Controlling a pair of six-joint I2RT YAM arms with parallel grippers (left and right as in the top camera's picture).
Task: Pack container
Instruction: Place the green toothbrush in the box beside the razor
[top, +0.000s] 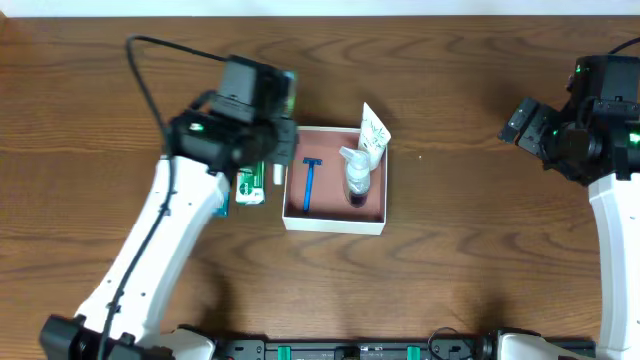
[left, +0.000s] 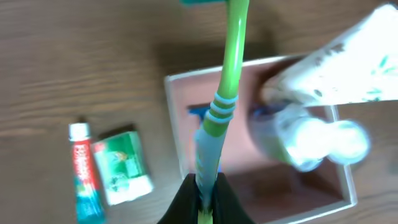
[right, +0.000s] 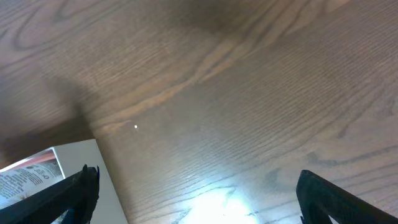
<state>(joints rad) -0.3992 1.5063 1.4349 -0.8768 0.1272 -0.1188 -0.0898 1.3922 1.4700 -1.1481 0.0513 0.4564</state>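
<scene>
The left claw (left: 205, 199) is clamped on the bottom end of a green toothbrush (left: 224, 81). The toothbrush has white and blue bands partway along its handle, and its teal head end is cut off at the top of the left wrist view. From above, the left claw (top: 284, 142) hangs by the left wall of the box (top: 335, 226), and the toothbrush (top: 291, 92) points toward the far edge of the table (top: 450, 60).

The box sits near the middle of the table. It is square and shallow, with white walls and a reddish-brown floor. Inside it, a blue razor (top: 309, 185) lies flat along the left side. A clear bottle (top: 357, 178) with a white pump top lies to the right of the razor. A white tube (top: 373, 133) leans over the far right corner, with its end sticking out past the rim. In the left wrist view the bottle (left: 298, 134) and the tube (left: 342, 62) are blurred, and the toothbrush handle crosses in front of the floor of the box (left: 173, 124).

Just left of the box, a green packet (left: 124, 167) and a small red and teal tube (left: 85, 174) lie side by side on the table. From above, the left arm partly hides that small tube.

The right claw (top: 520, 122) is near the right edge of the table, well away from the box. In the right wrist view its fingers (right: 81, 186) stand wide apart over bare wood and hold nothing.
</scene>
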